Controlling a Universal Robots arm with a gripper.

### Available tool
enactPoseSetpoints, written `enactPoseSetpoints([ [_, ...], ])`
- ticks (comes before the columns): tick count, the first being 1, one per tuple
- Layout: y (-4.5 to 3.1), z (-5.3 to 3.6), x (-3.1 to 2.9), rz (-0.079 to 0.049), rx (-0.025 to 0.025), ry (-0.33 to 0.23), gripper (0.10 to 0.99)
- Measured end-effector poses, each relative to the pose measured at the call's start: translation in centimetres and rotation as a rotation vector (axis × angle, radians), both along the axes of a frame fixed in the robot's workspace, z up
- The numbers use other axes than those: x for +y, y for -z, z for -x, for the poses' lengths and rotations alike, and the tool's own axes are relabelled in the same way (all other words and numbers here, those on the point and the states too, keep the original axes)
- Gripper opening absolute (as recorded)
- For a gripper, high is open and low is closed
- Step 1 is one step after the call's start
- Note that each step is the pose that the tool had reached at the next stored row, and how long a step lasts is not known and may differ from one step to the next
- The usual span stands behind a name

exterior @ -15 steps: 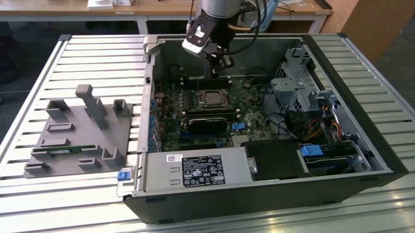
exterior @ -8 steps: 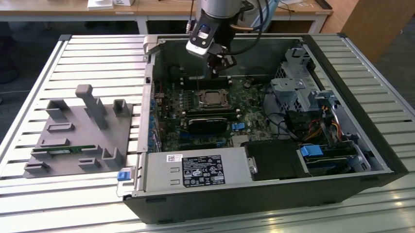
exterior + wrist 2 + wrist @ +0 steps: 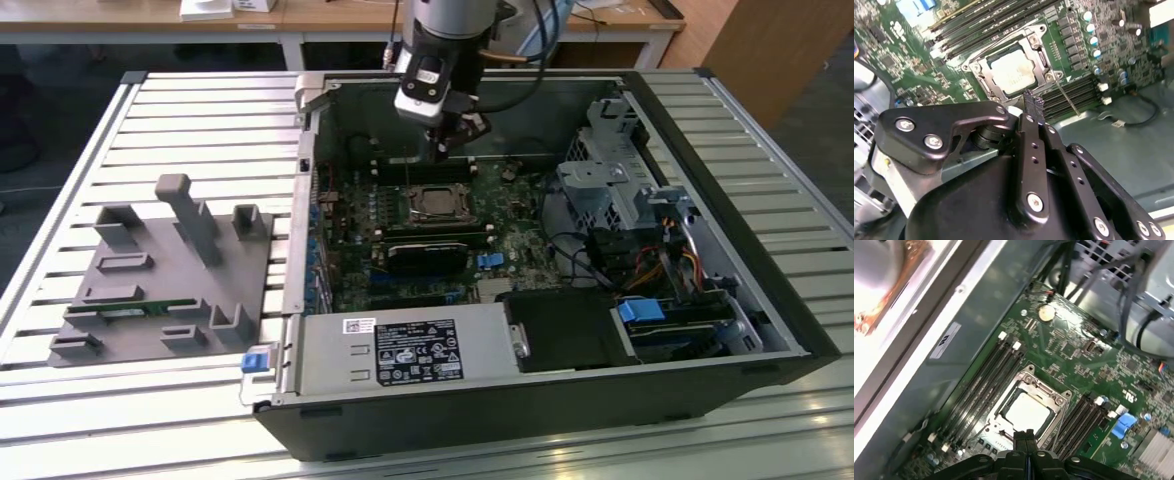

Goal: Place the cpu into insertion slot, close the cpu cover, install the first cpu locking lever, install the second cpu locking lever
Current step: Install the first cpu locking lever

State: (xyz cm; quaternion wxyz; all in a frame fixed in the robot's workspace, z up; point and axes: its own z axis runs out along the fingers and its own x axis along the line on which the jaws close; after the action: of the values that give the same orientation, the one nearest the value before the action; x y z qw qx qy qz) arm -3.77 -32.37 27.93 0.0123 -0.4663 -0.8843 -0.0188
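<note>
- Pincer (image 3: 1033,104) sits closest to the lens in the second wrist view, its black fingers drawn together to a narrow tip with nothing between them.
- Its tip hangs just over one edge of the insertion slot (image 3: 975,69), apart from the metalwork.
- In the exterior view, the arm reaches down into the open computer case (image 3: 534,400), over the green motherboard (image 3: 521,240).
- The cpu (image 3: 1013,70) lies in the slot, dull silver top up and square to the socket.
- The cpu cover (image 3: 1043,56) lies flat around it, framing the chip's top. Placing the chip and closing the cover read as done.
- One locking lever (image 3: 1066,96), a thin bright rod, angles off a socket corner across the memory slots (image 3: 1081,89). It looks unlatched.
- The other lever is hard to pick out against the frame, so its state cannot be told.
- Judged step in hand: the first locking lever, with the shut tip serving as a pusher rather than a grasper.
- That move calls for landing the tip on the rod's free end, then pressing it down and tucking it under its hook.
- The rod is thin and likely springy, so a slip toward the memory slots is the risk.
- The table (image 3: 200,110) carries the case. A grey fixture (image 3: 147,290) sits at the exterior view's left, well apart from the work.
</note>
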Motion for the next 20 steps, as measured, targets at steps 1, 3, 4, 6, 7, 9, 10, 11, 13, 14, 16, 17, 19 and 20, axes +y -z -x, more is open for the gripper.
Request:
enactPoseSetpoints([
  [1,0.02,0.0,0.0,0.0,0.0,-0.017,0.114],
  [3,0.04,0.01,0.0,0.0,0.0003,-0.045,0.114],
  [4,0.07,0.04,0.0,0.0,0.0003,-0.056,0.114],
  [6,0.1,0.11,0.0,0.0,0.0004,-0.078,0.114],
  [7,0.11,0.14,0.0,0.0,0.0004,-0.09,0.114],
  [9,0.14,0.18,0.0,0.0,0.0004,-0.116,0.114],
  [10,0.15,0.19,0.0,0.0,0.0004,-0.132,0.114],
  [11,0.17,0.19,0.0,0.0,0.0004,-0.158,0.114],
  [13,0.2,0.19,0.0,0.0,0.0003,-0.194,0.114],
  [14,0.21,0.19,0.0,0.0,0.0004,-0.212,0.114],
  [16,0.23,0.19,0.0,0.0,0.0004,-0.248,0.114],
  [17,0.24,0.19,0.0,0.0,0.0003,-0.266,0.114],
  [19,0.24,0.19,0.0,0.0,0.0004,-0.302,0.114],
  [20,0.25,0.19,0.0,0.0,0.0004,-0.319,0.114],
])
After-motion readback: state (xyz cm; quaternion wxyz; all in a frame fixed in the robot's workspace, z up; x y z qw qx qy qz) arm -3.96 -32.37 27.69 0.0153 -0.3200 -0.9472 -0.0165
